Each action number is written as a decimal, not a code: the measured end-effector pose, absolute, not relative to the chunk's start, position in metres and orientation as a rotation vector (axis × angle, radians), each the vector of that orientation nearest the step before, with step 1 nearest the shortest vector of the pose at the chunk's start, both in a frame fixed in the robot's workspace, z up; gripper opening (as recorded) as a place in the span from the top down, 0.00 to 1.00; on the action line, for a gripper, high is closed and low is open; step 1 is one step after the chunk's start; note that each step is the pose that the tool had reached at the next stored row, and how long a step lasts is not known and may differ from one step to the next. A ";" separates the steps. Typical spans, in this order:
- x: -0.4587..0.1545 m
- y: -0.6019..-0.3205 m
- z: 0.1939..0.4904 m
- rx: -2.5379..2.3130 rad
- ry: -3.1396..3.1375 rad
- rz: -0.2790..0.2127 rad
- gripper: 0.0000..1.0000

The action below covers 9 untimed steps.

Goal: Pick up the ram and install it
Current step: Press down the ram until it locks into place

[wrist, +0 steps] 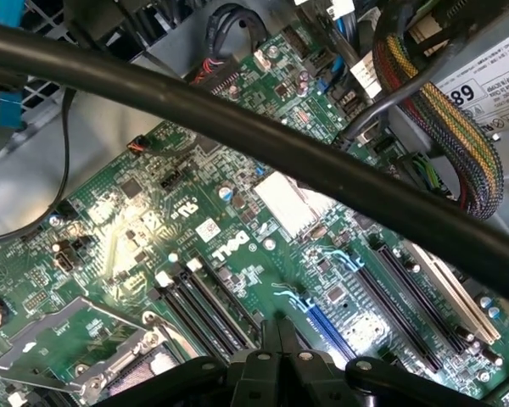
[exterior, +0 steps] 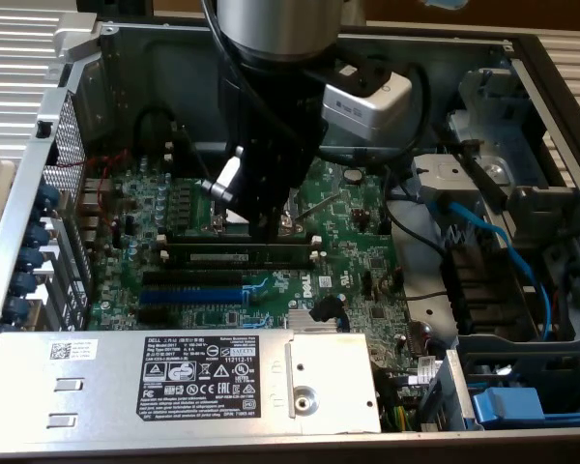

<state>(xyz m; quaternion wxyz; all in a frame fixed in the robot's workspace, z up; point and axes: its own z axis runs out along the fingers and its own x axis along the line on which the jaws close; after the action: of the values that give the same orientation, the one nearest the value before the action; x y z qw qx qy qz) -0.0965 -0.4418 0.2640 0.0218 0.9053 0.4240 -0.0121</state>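
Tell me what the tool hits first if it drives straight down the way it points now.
Most likely the ram lying in its slot on the motherboard; the shut tool hangs just above it. Depth is unclear, so it may already be touching.

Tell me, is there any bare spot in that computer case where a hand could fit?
Roomiest is the bare metal floor between the motherboard and the blue cable. Around the ram, under the gripper, it is crowded.

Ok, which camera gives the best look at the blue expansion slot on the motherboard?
The exterior view: the blue expansion slot lies there at full length with nothing covering it. The wrist view shows it at a slant, with one end running behind the gripper.
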 end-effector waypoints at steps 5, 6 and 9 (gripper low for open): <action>-0.097 -0.442 0.272 2.792 1.311 0.007 0.89; -0.097 -0.442 0.274 2.790 1.310 0.015 0.89; -0.097 -0.442 0.276 2.785 1.308 0.033 0.89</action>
<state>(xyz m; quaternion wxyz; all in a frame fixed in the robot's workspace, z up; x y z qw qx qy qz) -0.0973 -0.4415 0.2756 0.0323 0.9046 0.4249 0.0107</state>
